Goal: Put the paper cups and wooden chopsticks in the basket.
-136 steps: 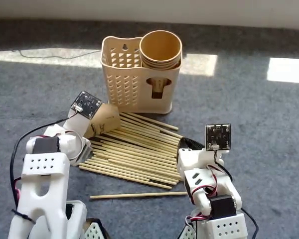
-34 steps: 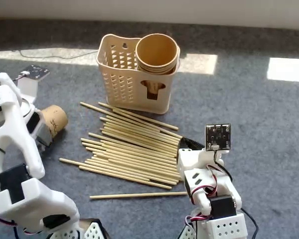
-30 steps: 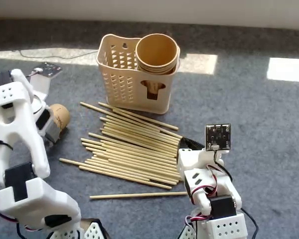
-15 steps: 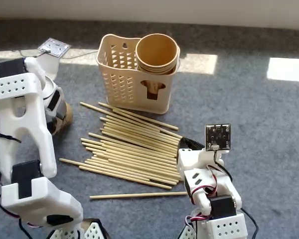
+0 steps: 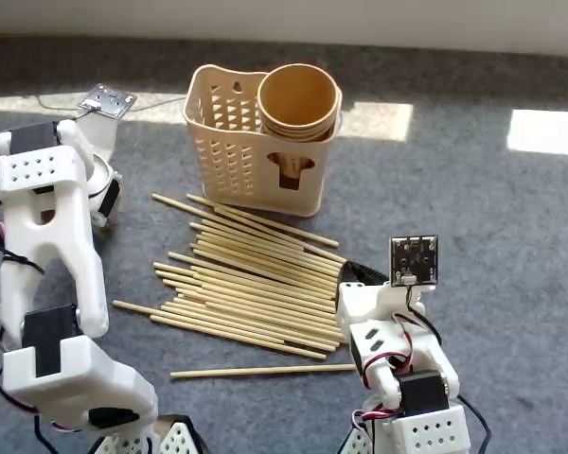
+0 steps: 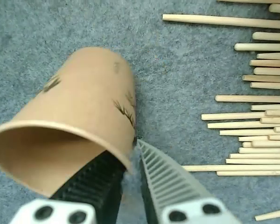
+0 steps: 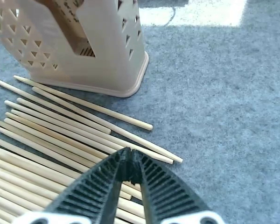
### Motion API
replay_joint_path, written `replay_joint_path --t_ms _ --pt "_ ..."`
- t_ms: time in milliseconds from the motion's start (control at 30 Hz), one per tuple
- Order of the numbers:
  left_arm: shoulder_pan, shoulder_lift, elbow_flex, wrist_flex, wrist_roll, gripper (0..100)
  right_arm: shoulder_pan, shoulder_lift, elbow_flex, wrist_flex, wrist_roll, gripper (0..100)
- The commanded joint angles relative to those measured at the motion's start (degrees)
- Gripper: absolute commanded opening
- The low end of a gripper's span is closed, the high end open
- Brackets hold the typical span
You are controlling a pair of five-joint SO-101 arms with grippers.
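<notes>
The left end effector [image 6: 126, 154] is clenched on the rim of a paper cup [image 6: 84, 107], with the black finger inside the mouth and the pale ribbed finger against the outer wall. The cup is tilted on its side over the grey worktop [image 5: 473, 218], out to the left of the basket [image 5: 229, 142] as the high view shows it, beside the spread of wooden chopsticks [image 5: 251, 284]. I cannot tell whether the cup touches the worktop.

The basket stands upright, and a stack of paper cups [image 5: 299, 97] sits in its right compartment with the rims above the basket's edge. The chopsticks lie loose on the worktop in front of the basket, the nearest of them just at its base. 1 single chopstick [image 5: 263, 371] lies apart, farther from the basket than the rest.

The right end effector [image 7: 129, 157] is clenched with its fingertips together and grasps nothing. It hangs above the edge of the chopstick pile, in front of the basket.
</notes>
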Motion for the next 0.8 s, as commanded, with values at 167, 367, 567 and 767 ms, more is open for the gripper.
replay_joint_path --t_ms 167,367,567,767 --pt "1.01 -6.64 -4.35 0.0 -0.09 0 0.57 -0.4 -0.22 -1.36 0.79 0.6" --pt "3.03 -14.55 -8.22 1.76 -0.09 0 0.57 -0.4 -0.31 -1.36 0.79 0.6" --pt "7.08 -16.04 -14.64 7.38 0.35 0 2.42 -0.4 -0.57 -1.36 0.79 0.6" --pt "10.24 -16.04 -25.45 11.43 3.96 0 2.68 -0.4 -0.66 -1.36 0.79 0.6"
